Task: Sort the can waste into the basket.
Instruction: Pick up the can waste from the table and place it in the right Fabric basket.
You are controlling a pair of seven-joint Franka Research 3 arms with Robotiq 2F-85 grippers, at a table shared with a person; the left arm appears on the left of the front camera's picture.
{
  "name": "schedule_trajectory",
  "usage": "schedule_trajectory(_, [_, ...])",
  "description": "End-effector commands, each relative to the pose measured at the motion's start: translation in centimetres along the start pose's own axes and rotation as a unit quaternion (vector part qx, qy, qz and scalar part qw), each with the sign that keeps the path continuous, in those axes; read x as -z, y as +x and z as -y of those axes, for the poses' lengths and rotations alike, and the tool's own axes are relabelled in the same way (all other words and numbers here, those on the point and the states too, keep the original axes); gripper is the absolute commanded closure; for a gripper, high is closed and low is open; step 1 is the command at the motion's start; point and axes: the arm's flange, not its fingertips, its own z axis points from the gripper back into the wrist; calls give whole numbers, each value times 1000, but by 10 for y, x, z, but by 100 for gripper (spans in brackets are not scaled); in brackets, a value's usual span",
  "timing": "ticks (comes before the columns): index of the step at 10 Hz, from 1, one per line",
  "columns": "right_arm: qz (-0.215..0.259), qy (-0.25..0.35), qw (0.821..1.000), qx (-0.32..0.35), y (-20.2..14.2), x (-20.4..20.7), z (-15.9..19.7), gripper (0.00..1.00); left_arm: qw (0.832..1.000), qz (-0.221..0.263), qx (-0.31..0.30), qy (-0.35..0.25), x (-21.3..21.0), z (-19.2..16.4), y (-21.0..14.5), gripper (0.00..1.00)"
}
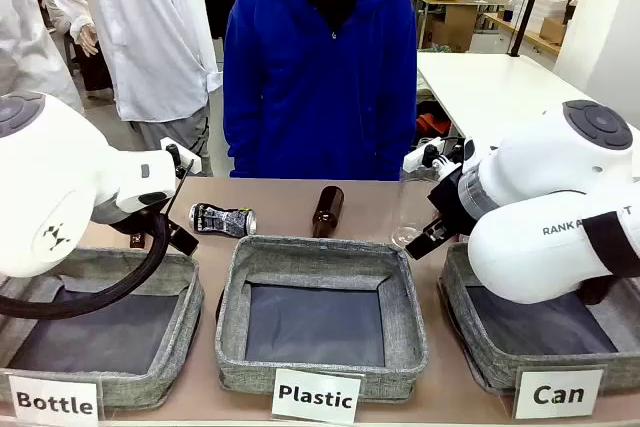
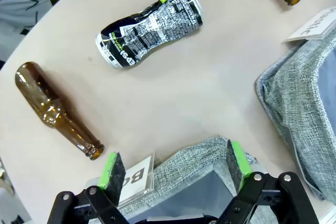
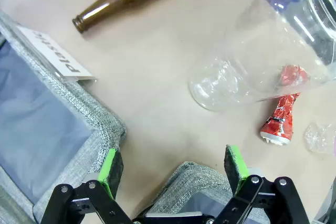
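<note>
Both left gripper (image 2: 172,170) and right gripper (image 3: 172,169) are held wide open, empty, and the red can (image 3: 279,123) at two o'clock could be missed, being overlapped by the clear bottle (image 3: 252,51).

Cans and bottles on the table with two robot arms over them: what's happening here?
Nothing is being handled yet. The left pincer and the right pincer hang open and empty. The crushed black can and the crushed red can lie on the table, outside the basket labelled Can. A person stands at the far side.
</note>
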Motion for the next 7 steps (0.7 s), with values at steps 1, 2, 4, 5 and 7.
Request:
schedule_trajectory(1, [0,0,1000,0,0,0,0,0,1000,0,0,0,0,0,0,0])
schedule_trajectory(2, [0,0,1000,0,0,0,0,0,1000,0,0,0,0,0,0,0])
schedule_trajectory(4, [0,0,1000,0,0,0,0,0,1000,0,0,0,0,0,0,0])
schedule_trajectory(5, [0,0,1000,0,0,0,0,0,1000,0,0,0,0,0,0,0])
schedule_trajectory(7, [0,0,1000,0,0,0,0,0,1000,0,0,0,0,0,0,0])
